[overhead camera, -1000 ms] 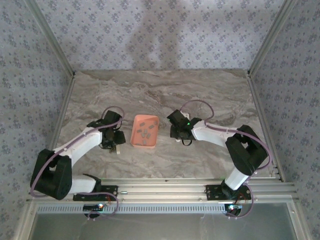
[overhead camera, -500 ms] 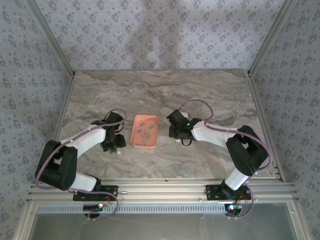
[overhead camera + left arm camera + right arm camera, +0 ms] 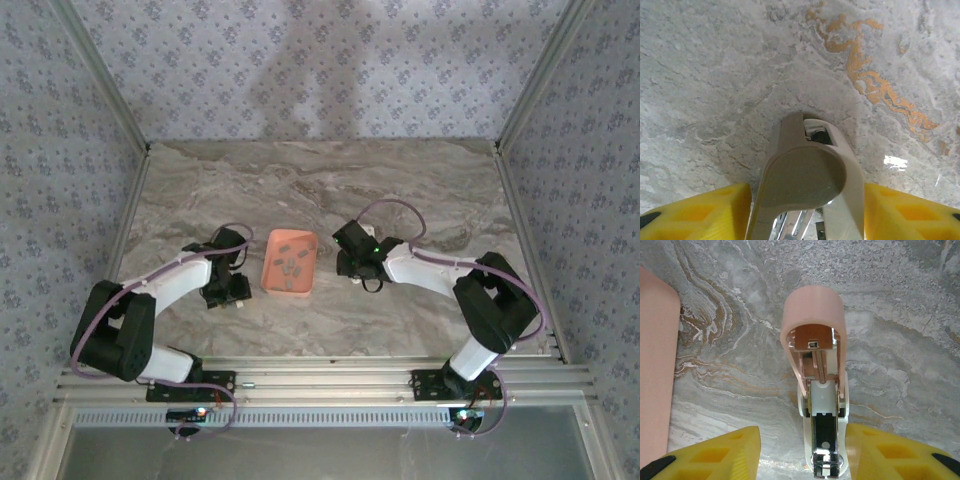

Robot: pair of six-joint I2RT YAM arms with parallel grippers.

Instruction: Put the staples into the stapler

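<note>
Across the marbled tabletop (image 3: 320, 180), grey w/ rusty veins, both arms reach in from the near edge. Left arm (image 3: 170, 278) bends in from the left-edge side, and right arm (image 3: 440, 270) mirrors it from the right. Between the two wrists, approx mid-tabletop, sits the salmon-pink tray (image 3: 270, 282), long side running near-to-far.

Left of the tray is the tan stapler (image 3: 805, 175), and the left jaws are around it. Yellow fingers (image 3: 695, 212) sit close to both flanks, still closing, so that reads as not yet clamped.

Right of the tray is the pink stapler (image 3: 812, 310), lid swung open, metal channel exposed. Right jaws stand apart, straddling its back end. One finger (image 3: 890, 452) is just beside the body, w/ bare marble showing btwn the other finger and the stapler.

Smallest last: the staples (image 3: 290, 266), a handful of dull-grey bits, lie loose inside the tray around its middle.
</note>
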